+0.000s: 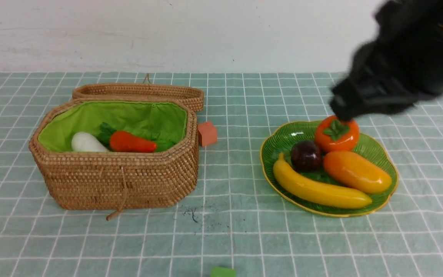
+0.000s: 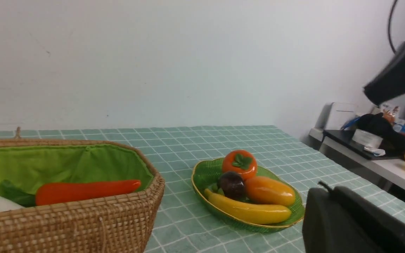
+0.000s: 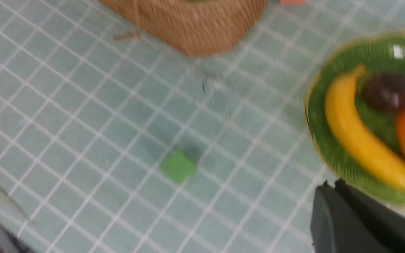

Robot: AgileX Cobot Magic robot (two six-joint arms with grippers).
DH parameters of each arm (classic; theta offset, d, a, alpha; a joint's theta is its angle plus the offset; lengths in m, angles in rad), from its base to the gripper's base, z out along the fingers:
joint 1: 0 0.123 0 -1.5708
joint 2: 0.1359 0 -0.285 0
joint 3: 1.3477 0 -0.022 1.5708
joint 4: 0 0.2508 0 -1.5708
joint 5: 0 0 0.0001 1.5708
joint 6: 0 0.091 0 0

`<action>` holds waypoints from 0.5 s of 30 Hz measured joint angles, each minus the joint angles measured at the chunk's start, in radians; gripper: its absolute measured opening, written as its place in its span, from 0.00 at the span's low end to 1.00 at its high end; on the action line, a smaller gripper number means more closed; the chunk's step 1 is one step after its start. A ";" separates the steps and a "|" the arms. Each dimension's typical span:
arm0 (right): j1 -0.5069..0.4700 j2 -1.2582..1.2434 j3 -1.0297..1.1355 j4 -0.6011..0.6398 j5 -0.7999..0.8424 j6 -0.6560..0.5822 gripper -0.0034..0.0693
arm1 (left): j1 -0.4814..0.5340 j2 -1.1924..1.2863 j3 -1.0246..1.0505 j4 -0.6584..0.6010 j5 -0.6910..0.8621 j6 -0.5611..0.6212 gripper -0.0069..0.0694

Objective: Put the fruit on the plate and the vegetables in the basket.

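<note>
Persimmon (image 1: 336, 135) sits on plate (image 1: 279, 142); draw right gripper (image 1: 340, 111) (fingers clenched, empty) back, clear of it.

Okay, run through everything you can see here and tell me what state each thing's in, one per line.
basket: lid open, holds radish and carrot
radish: lying in basket
carrot: lying in basket
plate: on the cloth, holds four fruits
banana: lying on plate
mango: lying on plate
mangosteen: on plate
persimmon: on plate, calyx up
right gripper: shut, empty, blurred above persimmon
left gripper: shut, empty
</note>
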 joint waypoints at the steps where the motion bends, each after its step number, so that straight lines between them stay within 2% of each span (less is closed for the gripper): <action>1: 0.000 -0.055 0.053 -0.003 0.001 0.025 0.04 | 0.000 -0.015 0.026 0.000 -0.019 0.001 0.07; 5: 0.000 -0.233 0.273 -0.016 -0.001 0.140 0.05 | 0.000 -0.028 0.097 0.003 -0.063 0.001 0.07; 8: 0.000 -0.304 0.365 -0.036 -0.016 0.182 0.05 | 0.000 -0.028 0.134 0.003 -0.064 0.001 0.07; 15: 0.000 -0.360 0.448 -0.040 -0.002 0.199 0.06 | 0.000 -0.028 0.210 0.003 -0.062 0.001 0.07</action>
